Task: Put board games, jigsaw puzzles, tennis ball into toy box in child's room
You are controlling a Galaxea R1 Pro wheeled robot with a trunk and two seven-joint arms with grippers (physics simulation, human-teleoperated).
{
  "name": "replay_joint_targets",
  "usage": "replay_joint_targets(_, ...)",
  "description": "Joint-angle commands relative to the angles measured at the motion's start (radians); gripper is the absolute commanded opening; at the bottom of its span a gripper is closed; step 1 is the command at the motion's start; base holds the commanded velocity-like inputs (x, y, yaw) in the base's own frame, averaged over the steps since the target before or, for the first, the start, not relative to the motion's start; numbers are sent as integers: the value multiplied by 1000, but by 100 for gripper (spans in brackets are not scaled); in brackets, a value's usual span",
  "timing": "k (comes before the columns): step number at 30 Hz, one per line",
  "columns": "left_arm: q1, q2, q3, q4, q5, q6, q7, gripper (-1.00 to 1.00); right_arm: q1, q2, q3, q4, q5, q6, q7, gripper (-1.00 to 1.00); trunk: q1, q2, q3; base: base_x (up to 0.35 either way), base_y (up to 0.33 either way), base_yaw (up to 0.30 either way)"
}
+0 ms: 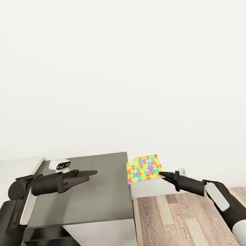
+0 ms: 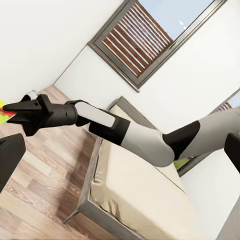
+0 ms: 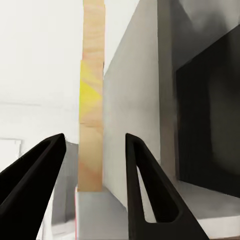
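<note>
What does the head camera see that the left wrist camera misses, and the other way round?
Head view: the dark grey cabinet with a white front, and the left claw over it. Left wrist view: the low bed with a bare beige mattress, and a dark-framed window with brown slats. Both: the right claw, the bright multicoloured jigsaw sheet at its tip, and the wood-plank floor.
</note>
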Motion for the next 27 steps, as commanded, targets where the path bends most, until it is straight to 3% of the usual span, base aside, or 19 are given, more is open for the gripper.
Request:
replay_joint_targets(1, -1, 0, -1, 0, -1, 11, -4, 100, 3, 0, -12, 0, 4, 3, 8, -100, -4, 7, 2, -21, 0, 0)
replay_joint_targets(9, -1, 0, -1, 0, -2, 11, -4, 100, 10, 0, -34, 0, 4, 2, 13, -100, -35, 63, 27, -5, 0, 0)
replay_joint_targets(11, -1, 0, -1, 0, -2, 11, -4, 100, 11, 0, -51, -1, 4, 2, 13, -100, -42, 77, 34, 0, 0, 0)
replay_joint_targets(12, -1, 0, 0, 0, -2, 11, -4, 100, 14, -1, -90, -2, 4, 3, 17, -100, -46, 84, 37, 0, 0, 0)
replay_joint_targets(14, -1, 0, 0, 0, -2, 11, -4, 100, 19, 0, -112, -2, 4, 3, 19, -100, -54, 98, 43, 0, 0, 0)
replay_joint_targets(21, -1, 0, 0, 0, -3, 11, -4, 100, 35, -5, -156, -1, 14, 0, 12, -100, -81, 147, 65, 0, 0, 0)
replay_joint_targets(24, -1, 0, 0, 0, -3, 11, -4, 100, 37, -46, -162, 1, 12, 0, 10, -100, -92, 168, 74, 0, 0, 0)
replay_joint_targets(27, -1, -1, -1, 0, -3, 11, -4, 100, 39, -70, -165, 5, 6, 2, 18, -100, -104, 189, 84, 0, 0, 0)
